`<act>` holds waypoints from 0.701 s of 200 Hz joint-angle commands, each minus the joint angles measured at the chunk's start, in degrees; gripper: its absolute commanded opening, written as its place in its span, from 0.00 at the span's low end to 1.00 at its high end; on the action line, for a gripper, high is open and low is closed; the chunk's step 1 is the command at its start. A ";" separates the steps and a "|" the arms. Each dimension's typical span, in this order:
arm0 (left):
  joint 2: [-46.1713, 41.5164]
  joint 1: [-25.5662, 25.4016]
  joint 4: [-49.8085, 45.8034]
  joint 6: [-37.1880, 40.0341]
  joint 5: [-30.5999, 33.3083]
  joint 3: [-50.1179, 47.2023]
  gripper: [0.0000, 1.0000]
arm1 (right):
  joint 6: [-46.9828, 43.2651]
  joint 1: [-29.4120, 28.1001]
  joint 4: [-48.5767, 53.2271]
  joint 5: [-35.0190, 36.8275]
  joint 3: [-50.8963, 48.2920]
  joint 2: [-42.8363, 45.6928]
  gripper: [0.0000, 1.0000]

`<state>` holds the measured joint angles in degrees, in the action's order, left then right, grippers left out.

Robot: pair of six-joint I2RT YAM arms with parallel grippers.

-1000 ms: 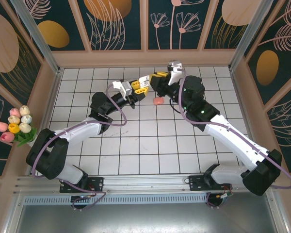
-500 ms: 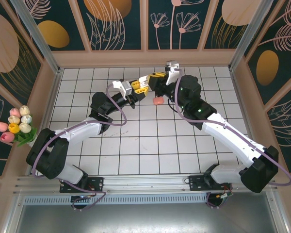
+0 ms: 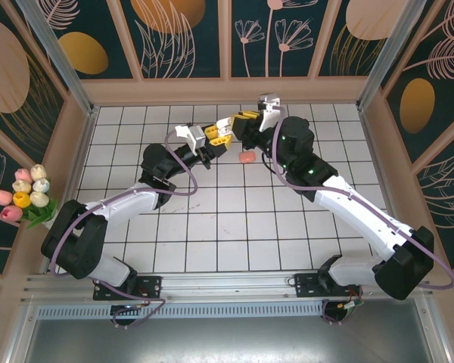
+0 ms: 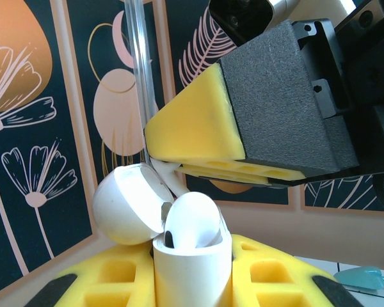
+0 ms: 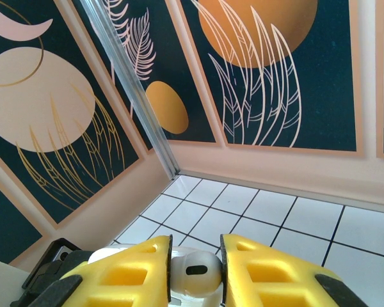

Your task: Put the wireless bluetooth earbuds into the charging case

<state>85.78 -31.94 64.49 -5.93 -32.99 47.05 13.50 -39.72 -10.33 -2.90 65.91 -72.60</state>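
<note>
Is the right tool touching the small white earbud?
Touching. The right wrist view shows the small white plastic earbud pinched between the yellow foam pads of the right tool, no gap on either side.

Wht case (image 4: 192,276) upright w/ lid open; wht earbud (image 4: 191,220) partly in its top.

You get a top view from above and behind the arm bases (image 3: 125,286), looking down on the tiled worktop (image 3: 212,234). Wrist cameras ride close behind the left tool (image 4: 192,268) and right tool (image 5: 195,259), facing the walls (image 5: 275,77) — all share the tools' meeting point.
</note>
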 commanded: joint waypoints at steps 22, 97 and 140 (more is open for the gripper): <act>0.12 -0.36 4.59 -1.25 -0.81 1.53 0.00 | -0.84 0.48 -1.80 -0.02 -1.12 -0.27 0.25; 0.47 -0.40 5.47 -2.06 0.06 1.87 0.00 | -2.66 -0.95 -0.36 1.54 -2.79 0.53 0.24; 0.47 -0.35 6.09 -2.53 0.17 1.91 0.00 | -6.99 -3.13 0.83 6.01 -3.66 0.59 0.23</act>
<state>86.52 -31.94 64.47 -7.44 -32.45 47.07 10.35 -41.45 -10.61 -0.82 63.81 -72.49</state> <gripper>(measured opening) 0.247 0.236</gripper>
